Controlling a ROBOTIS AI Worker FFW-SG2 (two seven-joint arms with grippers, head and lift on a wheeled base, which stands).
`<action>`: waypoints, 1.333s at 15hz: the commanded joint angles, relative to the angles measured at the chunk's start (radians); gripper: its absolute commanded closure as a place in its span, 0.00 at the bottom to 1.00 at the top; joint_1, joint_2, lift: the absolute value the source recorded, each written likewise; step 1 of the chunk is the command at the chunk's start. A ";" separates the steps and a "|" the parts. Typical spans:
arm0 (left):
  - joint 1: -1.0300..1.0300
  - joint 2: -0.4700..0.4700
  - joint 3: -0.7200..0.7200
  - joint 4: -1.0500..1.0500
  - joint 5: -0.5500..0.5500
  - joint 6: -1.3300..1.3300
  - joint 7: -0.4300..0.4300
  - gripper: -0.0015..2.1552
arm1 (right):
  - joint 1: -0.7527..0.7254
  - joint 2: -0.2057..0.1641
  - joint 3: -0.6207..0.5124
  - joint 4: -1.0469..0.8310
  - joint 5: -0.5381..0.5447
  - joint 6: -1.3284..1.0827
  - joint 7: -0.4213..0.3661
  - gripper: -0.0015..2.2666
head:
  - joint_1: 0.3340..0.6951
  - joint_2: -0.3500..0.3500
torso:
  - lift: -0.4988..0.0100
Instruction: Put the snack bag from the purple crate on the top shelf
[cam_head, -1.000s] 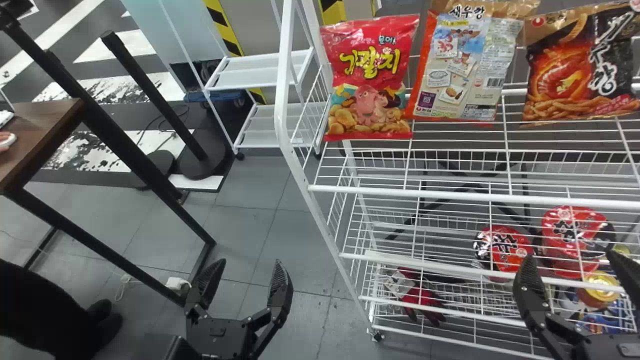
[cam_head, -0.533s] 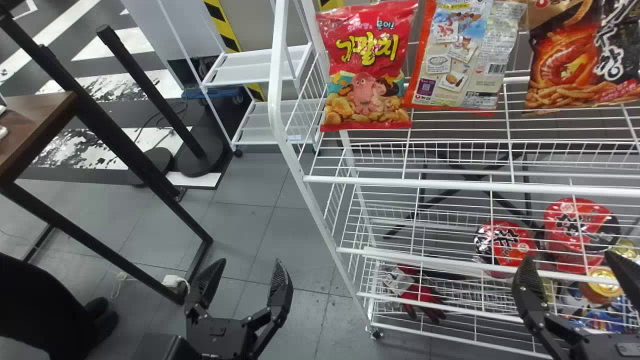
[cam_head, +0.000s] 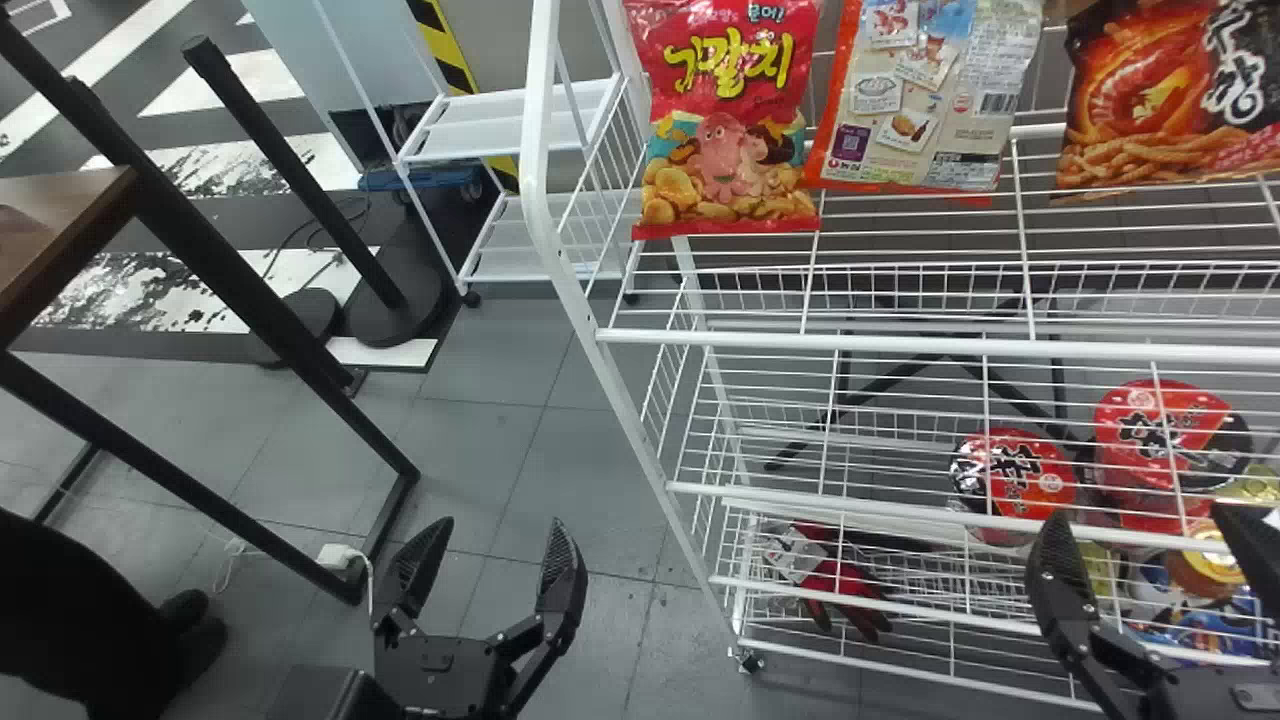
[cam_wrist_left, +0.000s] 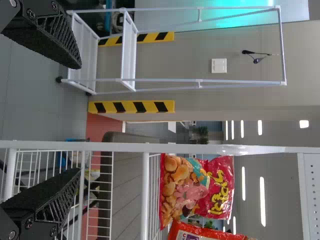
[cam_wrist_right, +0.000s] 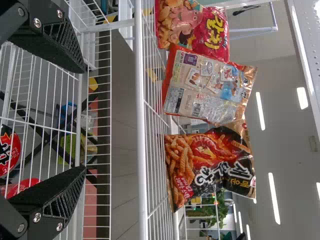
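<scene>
My left gripper (cam_head: 482, 570) is open and empty over the floor, left of the white rack; its fingers also stand apart in the left wrist view, the left gripper (cam_wrist_left: 75, 120) facing the rack's side. At the right edge my right gripper (cam_head: 1140, 565) is open and empty in front of the lower shelves; in the right wrist view the right gripper (cam_wrist_right: 82, 120) is seen too. Three snack bags stand on the top shelf (cam_head: 900, 340): a red one (cam_head: 725, 120), an orange-edged one with its back forward (cam_head: 915, 100), and a black-and-orange one (cam_head: 1170, 100).
Red noodle cups (cam_head: 1165, 440) sit on a lower shelf, with red gloves (cam_head: 840, 590) farther down. A wooden table (cam_head: 60, 230) with black legs stands left. Behind are a black post (cam_head: 290, 170) and a small white rack (cam_head: 500, 130).
The rack and its bags sit higher in the head view than before, and the table and posts have shifted slightly up and left. Both grippers hold the same place and stay open.
</scene>
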 joint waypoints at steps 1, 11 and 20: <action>-0.003 0.000 0.000 0.000 0.000 0.001 0.000 0.04 | 0.000 0.000 0.000 0.000 0.001 0.001 0.000 0.06 | 1.00 1.00 | 0.70; -0.016 0.000 0.001 0.001 0.000 0.022 -0.006 0.04 | -0.006 0.001 0.002 0.000 -0.001 0.013 -0.006 0.06 | 1.00 1.00 | 0.62; -0.023 0.000 0.001 0.015 0.002 0.022 -0.006 0.04 | -0.022 0.001 0.003 0.025 -0.001 0.010 -0.006 0.06 | 1.00 1.00 | 0.55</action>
